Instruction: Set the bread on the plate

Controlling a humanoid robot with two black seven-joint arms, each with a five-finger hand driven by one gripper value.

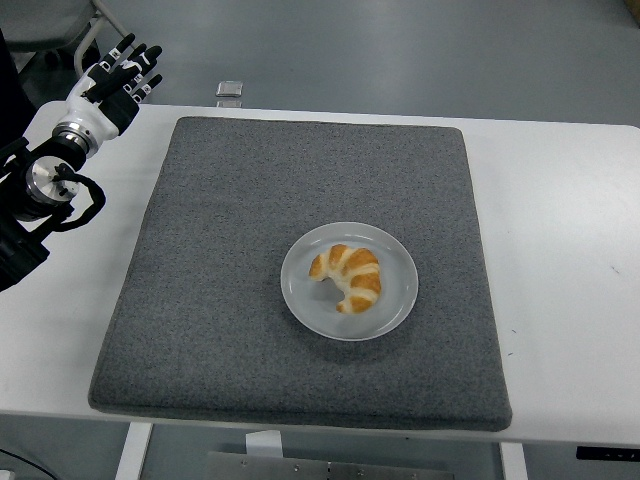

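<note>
We see the bread [348, 277], a golden croissant with pale stripes, lying on the plate [302, 297]. It sits a little left of the plate's middle, its curved back toward the right and its two tips pointing left and down. The plate is round and pale grey-white, and its bare rim shows all around the croissant.

The plate rests on a dark grey mat [220, 290], slightly right of the mat's centre and closer to the near edge than to the far one. The mat covers most of the white desk [570, 300], leaving bare strips on the left and right and a thin one along the near edge.

We find the left hand [112, 82] well apart from the plate, at the desk's far left corner, beyond the mat's corner. Its fingers [140, 62] are stretched out and spread, black with white bands at the joints, pointing up and away, and they hold nothing. The black arm [40, 190] behind it comes in from the left edge over the bare desk.

Past the far edge of the desk, a small metal piece [229, 89] lies on the grey floor [420, 50].
</note>
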